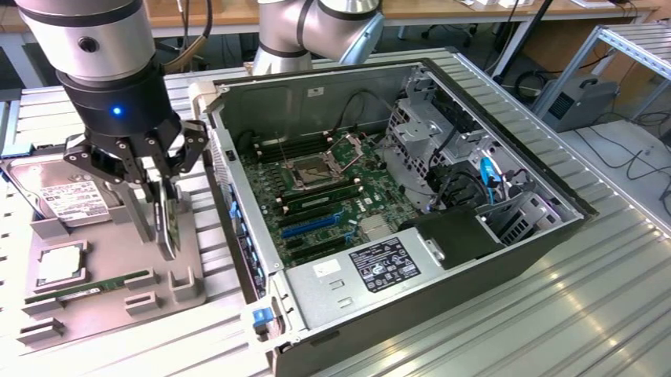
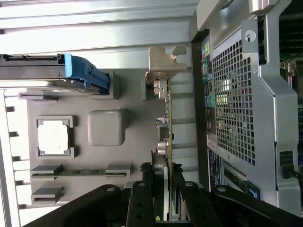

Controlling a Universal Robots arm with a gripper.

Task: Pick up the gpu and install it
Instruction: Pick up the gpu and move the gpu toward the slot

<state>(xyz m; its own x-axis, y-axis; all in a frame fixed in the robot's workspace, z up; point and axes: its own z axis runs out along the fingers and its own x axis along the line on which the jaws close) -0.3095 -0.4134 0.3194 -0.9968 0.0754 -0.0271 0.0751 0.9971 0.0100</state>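
Note:
The gpu (image 1: 166,229) stands on edge over the grey holder tray (image 1: 100,245), at the exterior view's left of the open computer case (image 1: 493,259). My gripper (image 1: 153,224) hangs straight down over it, its fingers closed on the card's two faces. In the wrist view the gpu (image 2: 167,113) shows edge-on as a thin green board with a silvery bracket (image 2: 163,59) at its far end. My gripper (image 2: 165,177) clamps the near end. I cannot tell whether the card's lower edge still rests in the tray. The motherboard (image 1: 325,200) lies bare inside the case, with a blue slot (image 1: 307,225).
On the tray lie a hard drive (image 1: 63,196) with a blue bracket (image 2: 87,73), a processor (image 1: 61,263), and a memory stick (image 1: 89,289). The case's perforated rear wall (image 2: 234,94) stands close beside the card. A second robot arm (image 1: 314,31) stands behind the case.

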